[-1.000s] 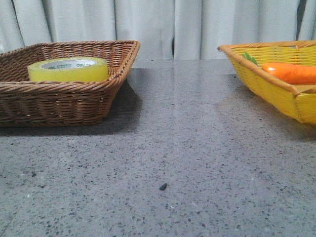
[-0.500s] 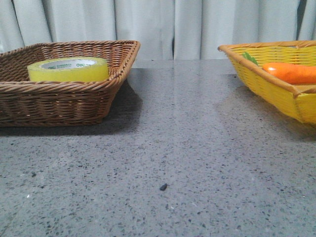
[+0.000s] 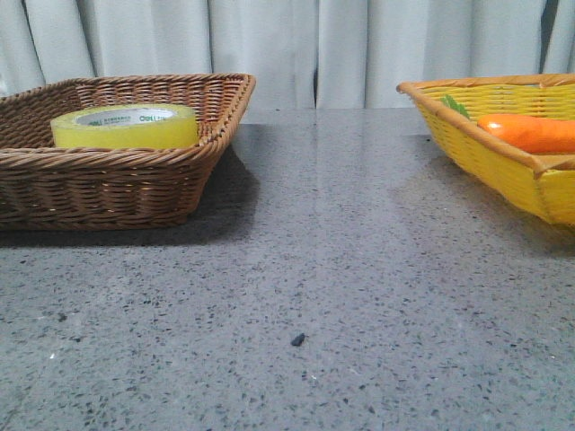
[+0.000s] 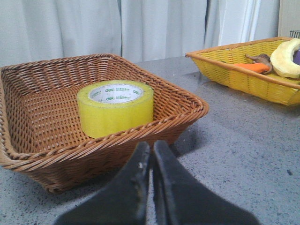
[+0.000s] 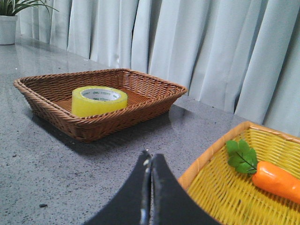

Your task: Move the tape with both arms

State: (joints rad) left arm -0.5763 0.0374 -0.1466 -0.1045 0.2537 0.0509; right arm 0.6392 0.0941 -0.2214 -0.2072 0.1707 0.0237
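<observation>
Tape [image 3: 124, 126] lay flat in brown basket [image 3: 108, 193] at desk's left edge. Left gripper [image 4: 151, 154] & right gripper [image 5: 149, 161] were both pinched closed, holding nothing.

Both pincers, left pincer [image 4: 151, 154] and right pincer [image 5: 150, 161], closed; empty

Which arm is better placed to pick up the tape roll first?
Left. The left gripper, closed, faces the tape in the brown basket; the right gripper hangs by the yellow basket.

Green "deli" print repeats around the white inner core of the tape [image 4: 115, 107], ahead of the left gripper [image 4: 151, 154]. The smaller lettering beside it is too fine to read.
</observation>
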